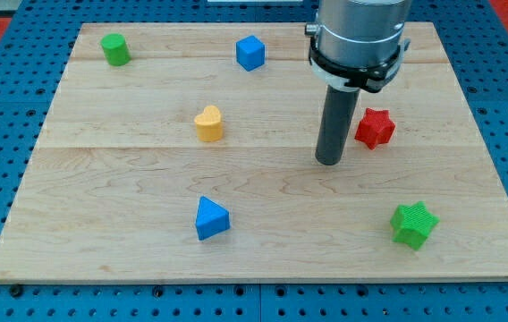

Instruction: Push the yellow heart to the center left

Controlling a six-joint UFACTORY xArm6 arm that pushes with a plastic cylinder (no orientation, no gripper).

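The yellow heart (208, 123) sits on the wooden board (102, 188), a little left of the middle and slightly above it. My tip (329, 162) rests on the board well to the heart's right and slightly lower. The dark rod rises from it to the grey arm body at the view's top. The tip touches no block. The red star (375, 128) lies just to the rod's right.
A green cylinder (115, 49) stands at the top left. A blue cube (250, 53) is at the top centre. A blue triangle (211, 218) lies at the bottom centre-left. A green star (413, 224) lies at the bottom right.
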